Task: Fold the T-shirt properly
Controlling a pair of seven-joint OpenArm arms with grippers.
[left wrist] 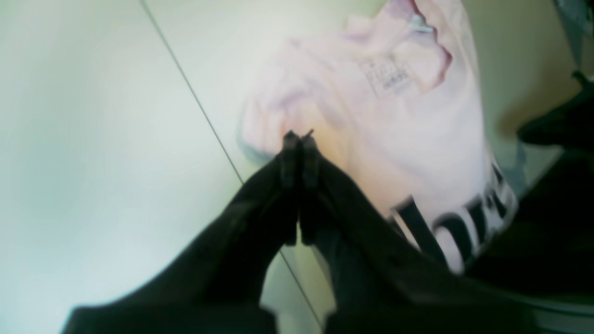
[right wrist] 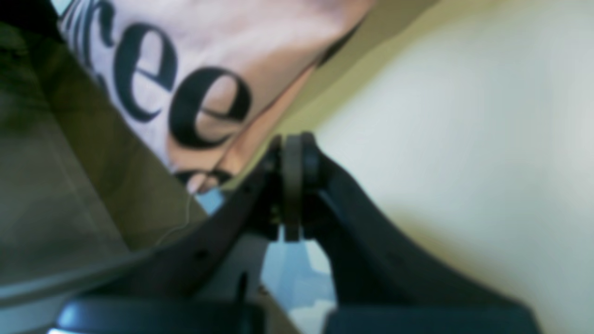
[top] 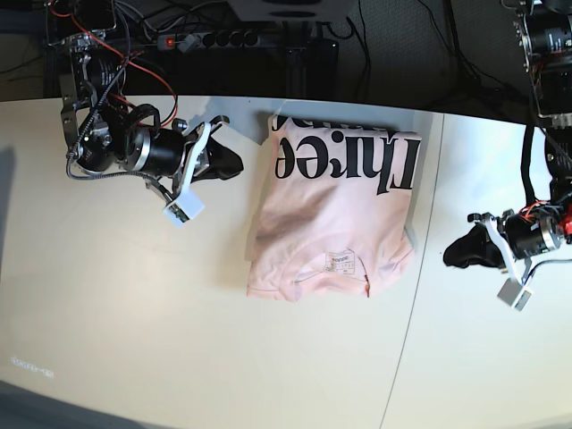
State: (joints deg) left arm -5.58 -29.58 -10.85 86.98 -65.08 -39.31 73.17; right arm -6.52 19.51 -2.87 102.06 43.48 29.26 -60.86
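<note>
1. A pale, off-white table (top: 134,340) fills the base view. A thin dark seam (top: 413,295) runs through it from about 12 o'clock down to 6 o'clock, right of centre.
2. Beyond the table's far edge, at 12 o'clock, the floor is dark, with a power strip (top: 210,39) and loose cables (top: 134,36), some of them red.
3. The T-shirt (top: 335,214) lies folded into a rough rectangle just right of the table's centre, pale pink, with its left side wrinkled.
4. Black serif lettering (top: 344,161) on its far half reads "three", upside down in the base view. In the right wrist view the letters "ee" show clearly.
5. A small white label (top: 340,262) sits near the shirt's near edge, at 6 o'clock of the fabric. Its print is too small to read.
6. The left gripper (top: 454,253) is moving at 3 o'clock, apart from the shirt and past the seam. Its fingers are pressed together and hold nothing.
7. The right gripper (top: 234,162) is at 9 o'clock, just beside the shirt's far-left corner. Its fingers are likewise closed, with nothing between them.
</note>
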